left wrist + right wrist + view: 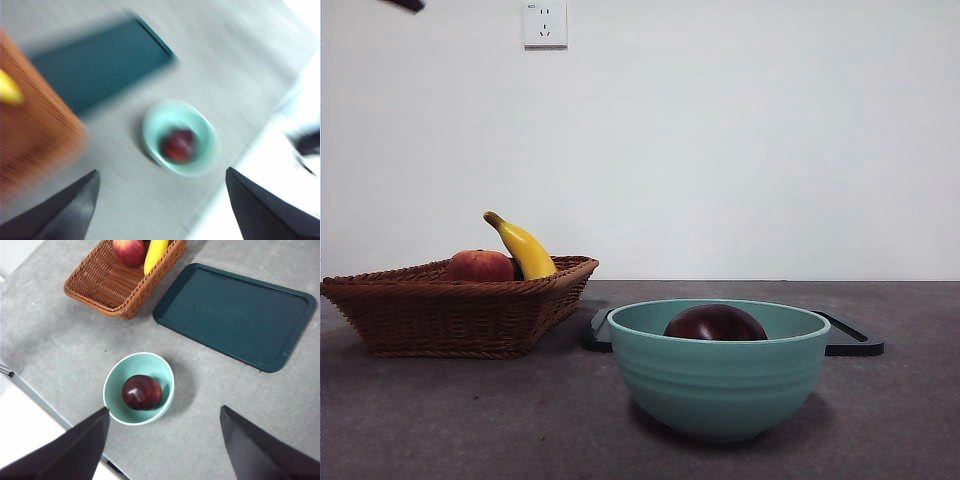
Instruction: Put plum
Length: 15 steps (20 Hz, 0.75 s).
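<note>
- The mint-green bowl [719, 366] stood nearest on the grey table [440, 420], and the plum [716, 323] lay inside it, its dark maroon top showing just above the rim
- In the right wrist view the plum [142, 392] sat against the bowl's [139, 365] floor, touching no other fruit
- The right gripper [162, 440] hung high above the table, its two black jaws spread wide apart and holding nothing, the bowl below and between them
- The left gripper [160, 205] was also well up in the air, jaws apart and empty; its view was smeared with blur, yet the bowl [205, 145] and the plum [178, 145] in it could be made out
- Behind the bowl lay a flat dark teal tray [850, 340], close to it but not touching, as the right wrist view of the tray [235, 315] showed
- Beside the tray stood a brown wicker basket [450, 310] holding a red-orange apple [480, 266] and a yellow banana [525, 248] that leaned upward over the rim
- Farthest back, a white wall socket [545, 23] was on the pale wall, and a small dark arm tip [408, 4] showed at the top corner
</note>
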Available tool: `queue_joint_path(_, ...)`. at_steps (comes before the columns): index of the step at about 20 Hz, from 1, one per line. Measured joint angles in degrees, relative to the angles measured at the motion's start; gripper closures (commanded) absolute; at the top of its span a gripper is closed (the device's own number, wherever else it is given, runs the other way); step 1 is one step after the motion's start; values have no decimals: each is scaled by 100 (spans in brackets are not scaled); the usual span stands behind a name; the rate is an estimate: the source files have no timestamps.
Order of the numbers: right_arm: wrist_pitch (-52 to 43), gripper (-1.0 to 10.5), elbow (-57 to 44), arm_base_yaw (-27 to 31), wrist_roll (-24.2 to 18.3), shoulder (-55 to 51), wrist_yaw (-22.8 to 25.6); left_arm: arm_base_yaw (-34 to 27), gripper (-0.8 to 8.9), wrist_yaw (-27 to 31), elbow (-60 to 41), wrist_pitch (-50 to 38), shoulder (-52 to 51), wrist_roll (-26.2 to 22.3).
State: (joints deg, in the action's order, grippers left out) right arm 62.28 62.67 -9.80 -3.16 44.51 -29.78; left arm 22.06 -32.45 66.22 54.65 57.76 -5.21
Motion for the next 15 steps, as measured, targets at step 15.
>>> queue_joint_path(15,225,597,0,-63,96,149,-20,33,411,-525,-944,684,-350,-133)
